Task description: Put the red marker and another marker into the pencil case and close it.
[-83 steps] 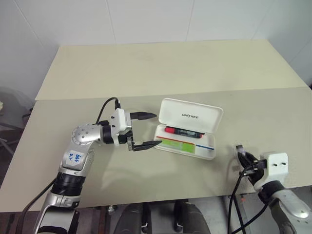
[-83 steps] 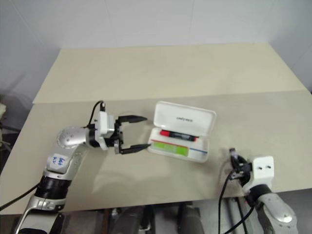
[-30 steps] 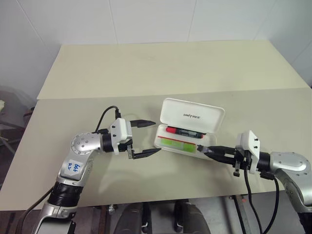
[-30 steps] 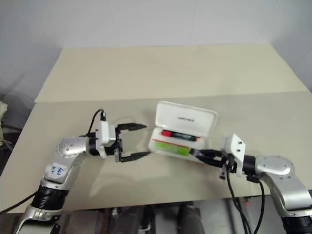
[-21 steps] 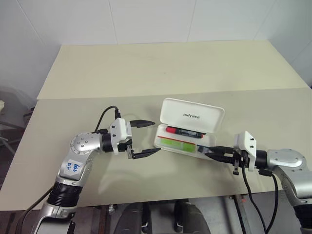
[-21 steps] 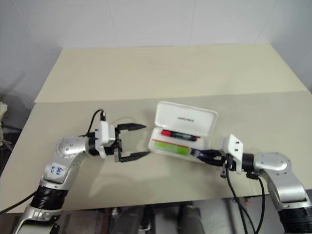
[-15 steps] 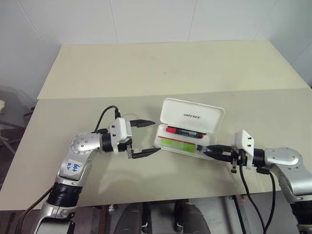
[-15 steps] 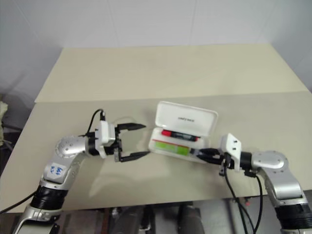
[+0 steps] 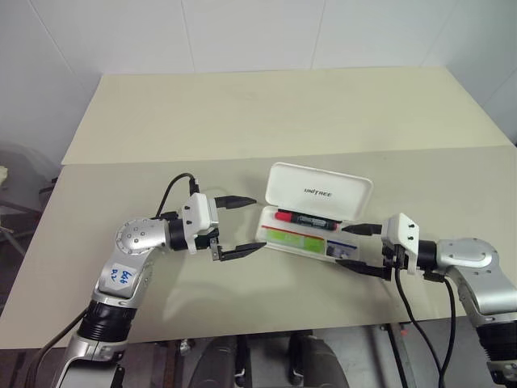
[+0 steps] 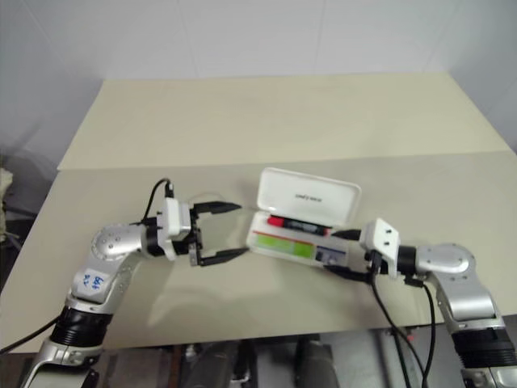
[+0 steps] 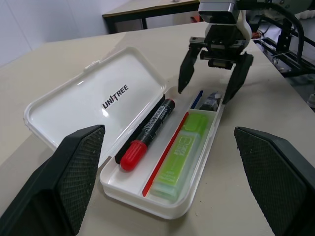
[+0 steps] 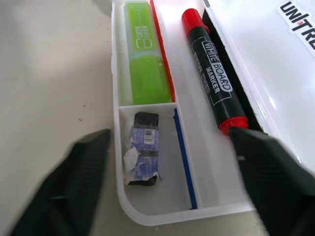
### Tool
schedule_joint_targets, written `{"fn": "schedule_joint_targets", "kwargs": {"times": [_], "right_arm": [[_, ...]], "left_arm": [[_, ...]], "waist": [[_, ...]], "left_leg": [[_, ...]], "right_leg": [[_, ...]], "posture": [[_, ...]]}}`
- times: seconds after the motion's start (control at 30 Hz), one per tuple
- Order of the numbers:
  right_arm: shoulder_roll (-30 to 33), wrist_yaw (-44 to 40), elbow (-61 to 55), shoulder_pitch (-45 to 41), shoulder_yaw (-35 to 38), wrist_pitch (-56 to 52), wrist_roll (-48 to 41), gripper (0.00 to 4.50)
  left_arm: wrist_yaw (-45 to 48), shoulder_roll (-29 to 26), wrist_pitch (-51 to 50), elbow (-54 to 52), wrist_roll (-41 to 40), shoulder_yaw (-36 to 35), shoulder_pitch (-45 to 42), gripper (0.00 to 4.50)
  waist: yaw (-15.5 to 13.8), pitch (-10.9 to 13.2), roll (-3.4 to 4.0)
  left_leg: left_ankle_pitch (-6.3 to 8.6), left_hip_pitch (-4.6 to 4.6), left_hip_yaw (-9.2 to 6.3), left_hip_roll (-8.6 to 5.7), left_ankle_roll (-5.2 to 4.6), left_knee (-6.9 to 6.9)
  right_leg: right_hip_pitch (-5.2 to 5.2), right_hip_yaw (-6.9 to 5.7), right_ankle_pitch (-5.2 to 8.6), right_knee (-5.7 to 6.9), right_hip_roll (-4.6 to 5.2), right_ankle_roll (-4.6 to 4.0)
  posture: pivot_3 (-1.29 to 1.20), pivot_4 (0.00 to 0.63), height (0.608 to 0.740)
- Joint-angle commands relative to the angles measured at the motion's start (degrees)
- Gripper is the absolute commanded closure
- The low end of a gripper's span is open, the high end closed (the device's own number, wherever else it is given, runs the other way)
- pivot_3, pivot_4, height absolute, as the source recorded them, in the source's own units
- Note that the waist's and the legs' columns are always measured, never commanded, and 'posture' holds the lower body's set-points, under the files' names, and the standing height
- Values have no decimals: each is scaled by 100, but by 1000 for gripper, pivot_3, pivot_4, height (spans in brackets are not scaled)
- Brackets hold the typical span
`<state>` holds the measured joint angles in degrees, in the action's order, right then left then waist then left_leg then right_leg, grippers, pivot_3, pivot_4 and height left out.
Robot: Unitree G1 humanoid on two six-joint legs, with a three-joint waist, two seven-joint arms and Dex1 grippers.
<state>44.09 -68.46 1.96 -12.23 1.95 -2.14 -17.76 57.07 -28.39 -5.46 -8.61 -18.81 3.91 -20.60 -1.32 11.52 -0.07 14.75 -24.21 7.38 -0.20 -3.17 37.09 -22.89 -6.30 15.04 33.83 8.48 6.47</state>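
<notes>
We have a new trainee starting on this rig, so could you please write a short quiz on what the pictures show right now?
1. True or false: the pencil case has its lid shut.
2. Which lies nearer the lid: (a) the red marker or (b) the green highlighter?
3. Fill in: the small dark item sits in the case's own small ____ compartment, at the end by the right gripper.

Key: 1 false; 2 a; 3 end. The left gripper waits open at the other end; the right jaws are open too.

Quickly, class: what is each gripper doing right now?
Left gripper: open, holding nothing.
Right gripper: open, holding nothing, at the end of the pencil case.
</notes>
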Motion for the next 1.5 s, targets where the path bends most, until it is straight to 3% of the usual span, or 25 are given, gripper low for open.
{"fn": "schedule_joint_targets", "kwargs": {"times": [0.03,0.27,0.6,0.77,1.07,1.4,1.5], "right_arm": [[-24,-52,-141,-131,38,91,-105,30],[-42,140,-705,-167,455,-546,-826,30],[-66,633,-1636,539,1073,-1138,-1392,30],[-44,841,-1875,765,1342,-1076,-1423,0],[-24,809,-1494,726,1534,-701,-1278,0],[-65,793,-1274,448,1336,-512,-1096,0],[-48,784,-1289,437,1361,-571,-1108,0]], "left_arm": [[-58,-53,89,-147,-21,-83,-83,0],[-52,-69,155,-57,4,-103,-109,0],[82,-230,365,434,-106,-347,-335,0],[272,-374,335,505,-239,-515,-245,1241],[350,-499,545,853,-133,-598,-379,4434],[178,-396,739,1059,66,-536,-487,4473],[-585,-224,672,1288,377,-671,-613,4473]], "waist": [[0,0,0],[-6,0,0],[-6,0,0],[-3,0,0],[-14,0,0],[-2,0,0],[-3,0,0]], "left_leg": [[0,0,-1,0,0,0],[-1,-1,-1,0,1,-1],[11,-1,-1,0,-17,-2],[10,-1,-1,0,-15,-7],[11,-1,-1,0,-15,-4],[10,-1,1,0,-14,-3],[10,-1,0,0,-14,-4]], "right_leg": [[0,0,0,0,0,0],[0,3,0,-1,1,0],[0,4,0,-3,3,1],[-2,4,0,-2,1,0],[-2,4,0,-2,2,1],[-2,3,0,-2,2,1],[-2,4,0,-1,2,1]], "posture": [[0,150,740],[0,150,740],[0,150,740],[0,150,740],[0,150,740],[0,150,740],[0,150,740]]}}
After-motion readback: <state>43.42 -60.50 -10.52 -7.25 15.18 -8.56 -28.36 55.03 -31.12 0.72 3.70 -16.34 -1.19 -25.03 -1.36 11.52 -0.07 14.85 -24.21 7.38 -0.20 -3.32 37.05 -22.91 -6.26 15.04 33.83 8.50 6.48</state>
